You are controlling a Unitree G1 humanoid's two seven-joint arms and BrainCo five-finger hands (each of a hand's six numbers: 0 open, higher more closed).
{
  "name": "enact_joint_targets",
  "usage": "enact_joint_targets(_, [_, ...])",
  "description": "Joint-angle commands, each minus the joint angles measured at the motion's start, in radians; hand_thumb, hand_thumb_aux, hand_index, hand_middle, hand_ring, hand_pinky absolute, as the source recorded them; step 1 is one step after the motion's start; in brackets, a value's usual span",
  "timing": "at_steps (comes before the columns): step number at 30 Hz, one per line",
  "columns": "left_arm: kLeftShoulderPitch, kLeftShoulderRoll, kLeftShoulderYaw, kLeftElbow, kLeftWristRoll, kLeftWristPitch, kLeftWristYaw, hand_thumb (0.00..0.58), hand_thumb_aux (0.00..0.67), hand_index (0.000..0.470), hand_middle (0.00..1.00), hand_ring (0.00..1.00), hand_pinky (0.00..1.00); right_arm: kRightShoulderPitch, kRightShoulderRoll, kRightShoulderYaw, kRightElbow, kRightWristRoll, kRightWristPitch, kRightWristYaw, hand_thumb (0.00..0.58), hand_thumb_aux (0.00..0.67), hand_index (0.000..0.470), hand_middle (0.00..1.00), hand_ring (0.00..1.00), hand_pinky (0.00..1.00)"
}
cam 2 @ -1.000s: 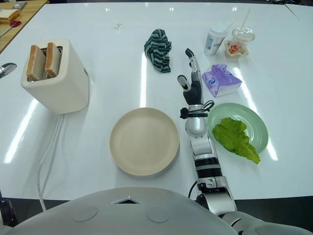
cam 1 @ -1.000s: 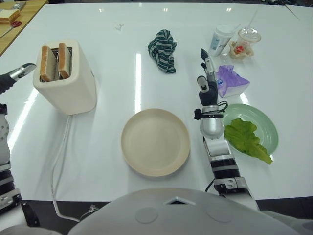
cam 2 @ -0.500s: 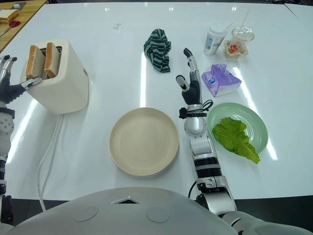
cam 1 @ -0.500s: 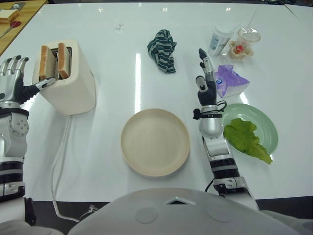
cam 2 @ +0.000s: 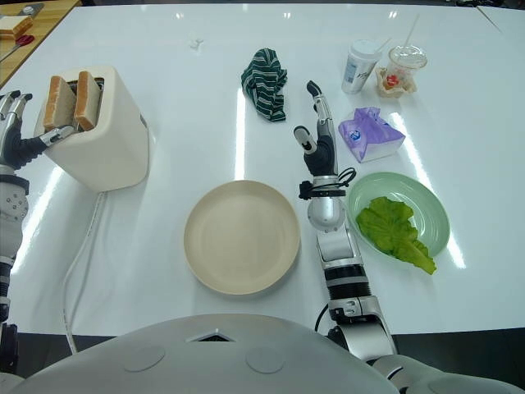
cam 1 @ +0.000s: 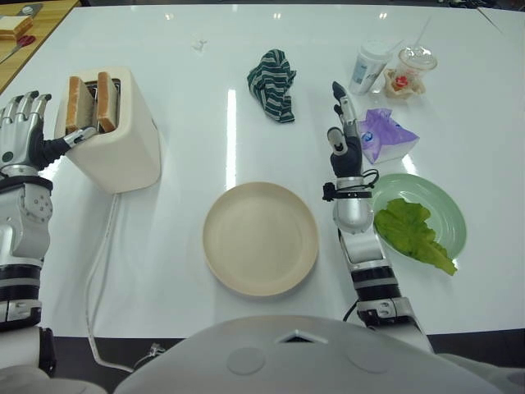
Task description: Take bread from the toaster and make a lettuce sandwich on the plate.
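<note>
A cream boxy toaster (cam 1: 119, 144) was seen far left, a round beige plate (cam 1: 261, 238) near centre. The left hand (cam 1: 20, 135), spread wide and empty, was placed just left of two upright toasted bread slices (cam 1: 107, 100) in the toaster's slots. The right hand (cam 1: 344, 148), likewise spread and empty, was well apart.

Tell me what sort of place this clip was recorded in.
Probably an indoor lab or demo room staged as a breakfast counter rather than a real kitchen: a big glossy white table carries a toaster with two bread slices, a beige plate, and a lettuce leaf on a green plate.
</note>
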State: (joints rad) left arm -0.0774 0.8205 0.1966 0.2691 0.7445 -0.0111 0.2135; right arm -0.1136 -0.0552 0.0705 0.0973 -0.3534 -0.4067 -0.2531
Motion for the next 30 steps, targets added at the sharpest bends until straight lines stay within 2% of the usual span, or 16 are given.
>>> enact_joint_targets(1, [-0.014, 0.022, -0.022, 0.013, 0.006, 0.016, 0.013, 0.000, 0.000, 0.000, 0.00, 0.00, 0.00, 0.007, 0.003, 0.003, 0.003, 0.005, 0.012, 0.003, 0.000, 0.000, 0.000, 0.00, 0.00, 0.00])
enact_joint_targets(24, [-0.078, 0.007, -0.094, 0.030, -0.032, 0.032, 0.032, 0.000, 0.000, 0.000, 0.00, 0.00, 0.00, 0.014, -0.001, -0.001, 0.020, 0.001, 0.005, -0.006, 0.000, 0.000, 0.000, 0.00, 0.00, 0.00])
enact_joint_targets(25, [-0.077, 0.007, -0.091, 0.024, -0.034, 0.028, 0.038, 0.087, 0.053, 0.037, 0.00, 0.00, 0.00, 0.013, -0.001, -0.001, 0.021, 0.000, 0.005, -0.007, 0.000, 0.000, 0.000, 0.00, 0.00, 0.00])
enact_joint_targets(26, [-0.077, 0.007, -0.088, 0.020, -0.038, 0.023, 0.043, 0.241, 0.158, 0.111, 0.00, 0.00, 0.00, 0.013, -0.001, -0.001, 0.022, 0.000, 0.004, -0.007, 0.000, 0.000, 0.000, 0.00, 0.00, 0.00])
enact_joint_targets(27, [-0.079, 0.004, -0.086, 0.017, -0.044, 0.015, 0.047, 0.325, 0.226, 0.159, 0.00, 0.00, 0.00, 0.012, -0.002, -0.001, 0.022, -0.001, 0.004, -0.008, 0.000, 0.000, 0.000, 0.00, 0.00, 0.00])
enact_joint_targets(28, [-0.080, 0.000, -0.085, 0.014, -0.053, 0.006, 0.049, 0.484, 0.397, 0.278, 0.00, 0.00, 0.00, 0.012, -0.002, -0.001, 0.022, -0.002, 0.004, -0.008, 0.000, 0.000, 0.000, 0.00, 0.00, 0.00])
enact_joint_targets(29, [-0.081, -0.004, -0.085, 0.008, -0.064, -0.005, 0.050, 0.578, 0.633, 0.444, 0.00, 0.00, 0.00, 0.012, -0.002, -0.001, 0.022, -0.003, 0.004, -0.009, 0.000, 0.000, 0.000, 0.00, 0.00, 0.00])
enact_joint_targets(30, [-0.080, -0.010, -0.085, -0.002, -0.077, -0.016, 0.049, 0.580, 0.670, 0.470, 0.00, 0.00, 0.00, 0.012, -0.003, -0.001, 0.022, -0.003, 0.004, -0.009, 0.000, 0.000, 0.000, 0.00, 0.00, 0.00])
